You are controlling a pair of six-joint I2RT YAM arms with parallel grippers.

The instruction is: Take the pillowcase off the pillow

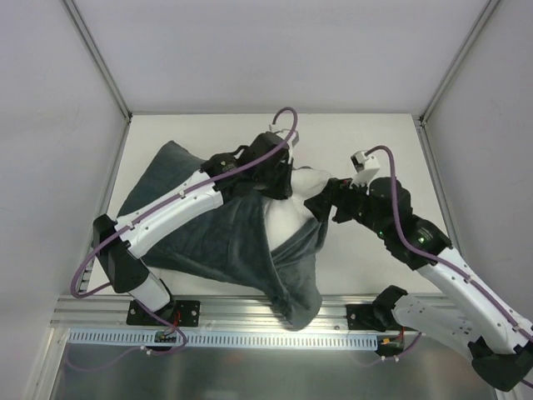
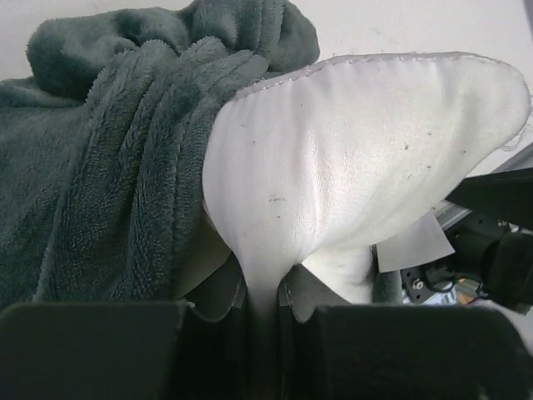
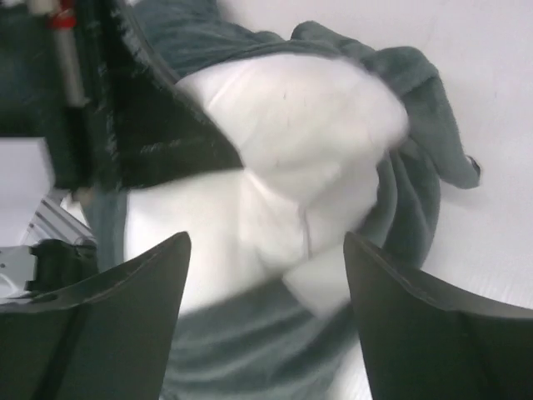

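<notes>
Across the table [image 1: 366, 142], the grey fleece pillowcase [image 1: 225, 242] sprawls from the left side over the near edge, and the white pillow [image 1: 290, 218] bulges half out at mid-table. Your left gripper [image 2: 265, 310] pinches pillow fabric; your right gripper [image 3: 266, 242] gapes empty. Likely next: right seizes the pillowcase and pulls.

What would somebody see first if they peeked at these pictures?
A big white pillow pokes out of a fluffy dark grey-green pillowcase in the middle of the table. The left gripper pinches a fold of the pillow's white cloth. The right gripper hangs open close by the pillow.
</notes>
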